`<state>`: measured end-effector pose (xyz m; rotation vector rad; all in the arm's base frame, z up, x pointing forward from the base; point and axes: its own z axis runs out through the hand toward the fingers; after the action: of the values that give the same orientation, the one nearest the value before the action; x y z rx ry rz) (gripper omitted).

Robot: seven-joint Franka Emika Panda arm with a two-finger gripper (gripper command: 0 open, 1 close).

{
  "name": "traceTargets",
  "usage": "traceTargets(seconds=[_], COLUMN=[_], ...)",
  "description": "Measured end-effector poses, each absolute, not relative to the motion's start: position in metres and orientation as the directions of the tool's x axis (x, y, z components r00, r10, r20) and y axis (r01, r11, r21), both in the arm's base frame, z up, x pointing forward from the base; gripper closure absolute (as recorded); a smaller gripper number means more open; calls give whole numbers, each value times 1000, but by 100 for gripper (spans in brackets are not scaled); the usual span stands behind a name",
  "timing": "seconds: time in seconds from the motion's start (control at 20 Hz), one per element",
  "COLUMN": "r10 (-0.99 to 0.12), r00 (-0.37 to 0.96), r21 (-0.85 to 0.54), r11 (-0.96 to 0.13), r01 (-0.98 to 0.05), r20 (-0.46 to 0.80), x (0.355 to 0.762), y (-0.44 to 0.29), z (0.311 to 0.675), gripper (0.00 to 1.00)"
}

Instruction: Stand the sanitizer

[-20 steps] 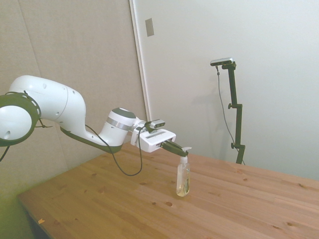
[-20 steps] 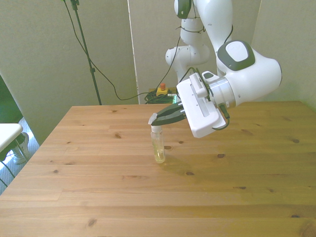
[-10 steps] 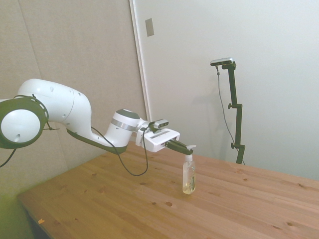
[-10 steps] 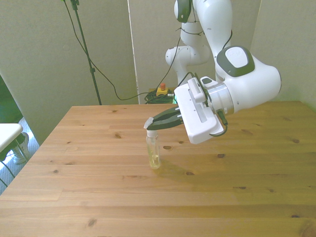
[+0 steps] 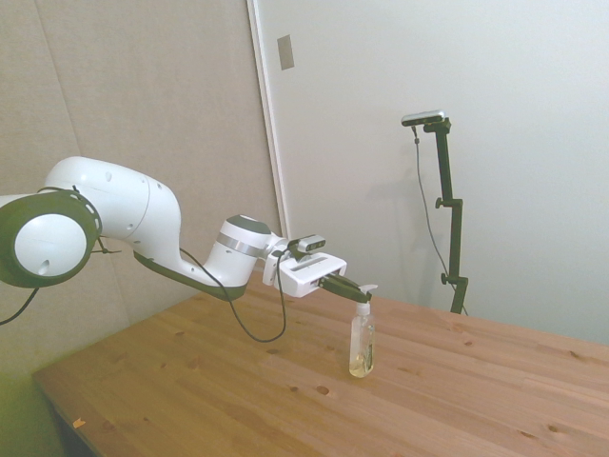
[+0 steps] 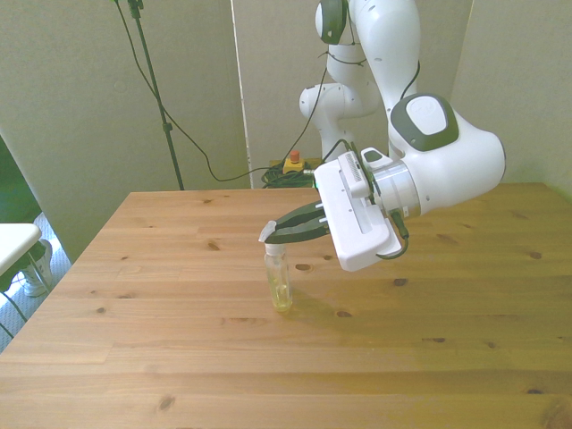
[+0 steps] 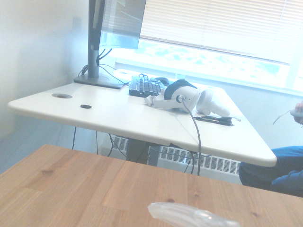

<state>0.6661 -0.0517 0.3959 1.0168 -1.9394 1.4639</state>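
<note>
Side view: sanitizer [image 5: 362,341] stands upright on the counter [image 5: 238,400], jaws of the gripper [image 5: 359,289] clamped on its pump head. Standing looks done; only release remains.

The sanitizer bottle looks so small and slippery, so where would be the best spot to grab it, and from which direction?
Probably at the narrow neck under the white pump head, coming in level from the side. The sanitizer stands upright on the table, so its neck sits clear on top, and the pump head overhangs it like a stop. The hand is already at that spot from the front view's right.
</note>
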Motion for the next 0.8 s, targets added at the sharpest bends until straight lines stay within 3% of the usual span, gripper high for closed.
traceTargets(seconds=[0.8], r10=[-313], r00=[-589], r21=[-579], r11=[134], r01=[-804], r20=[745], x=[667], y=[-46], z=[394], gripper=[0])
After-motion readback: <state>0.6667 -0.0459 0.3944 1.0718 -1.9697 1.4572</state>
